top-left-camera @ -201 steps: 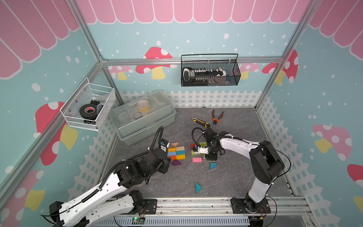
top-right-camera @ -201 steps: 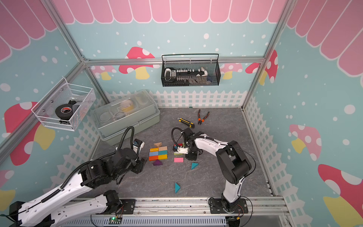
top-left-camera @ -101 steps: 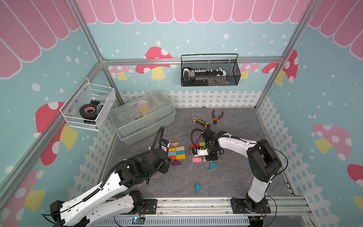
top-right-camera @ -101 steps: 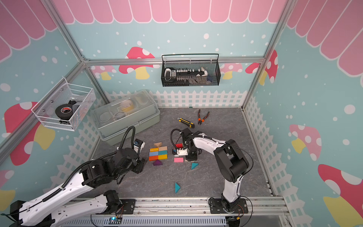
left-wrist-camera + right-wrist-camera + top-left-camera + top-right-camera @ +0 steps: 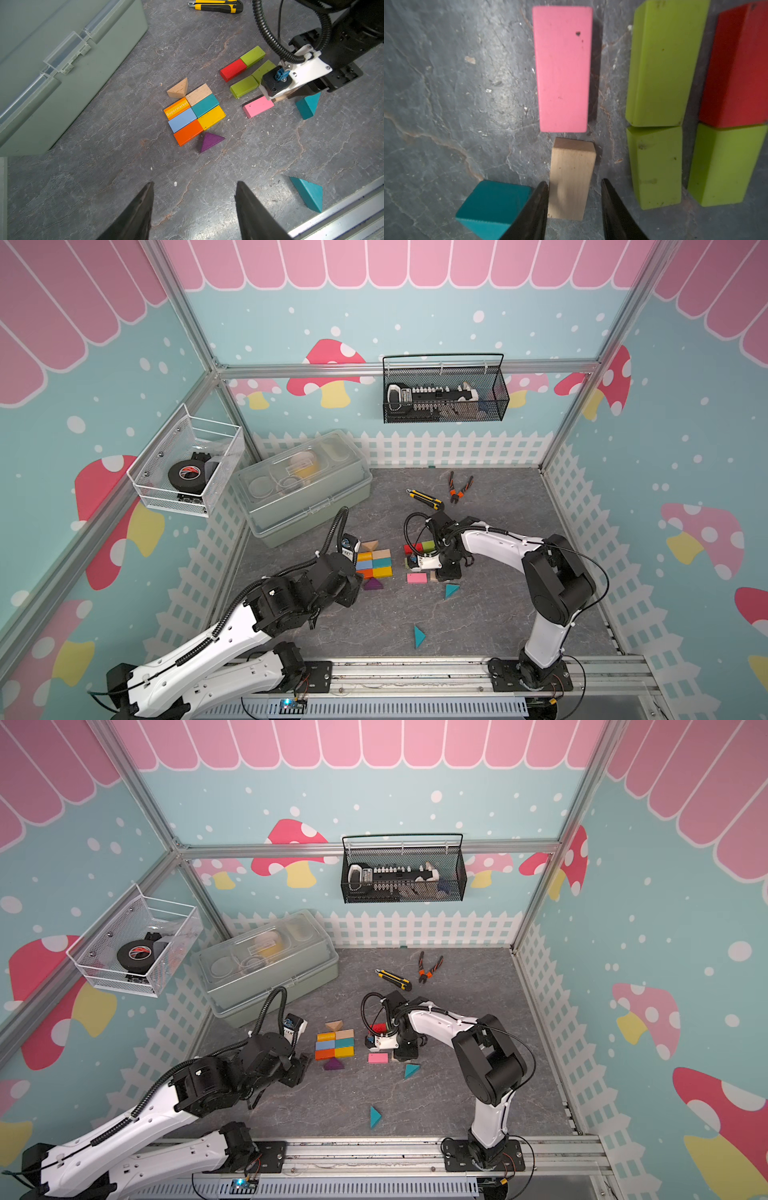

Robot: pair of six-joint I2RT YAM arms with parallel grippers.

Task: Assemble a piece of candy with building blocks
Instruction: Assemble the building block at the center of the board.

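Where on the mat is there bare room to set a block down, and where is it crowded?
Bare: the mat between the lone teal wedge and the right arm's base; also beside the pliers. Crowded: between the colored block grid and the pink block.

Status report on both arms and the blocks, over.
Left gripper open, hovering short of the block grid. Right gripper open astride tan block. Teal wedge crowds one finger.

Teal wedge (image 5: 494, 205) crowds tan block (image 5: 572, 178) (touching?)
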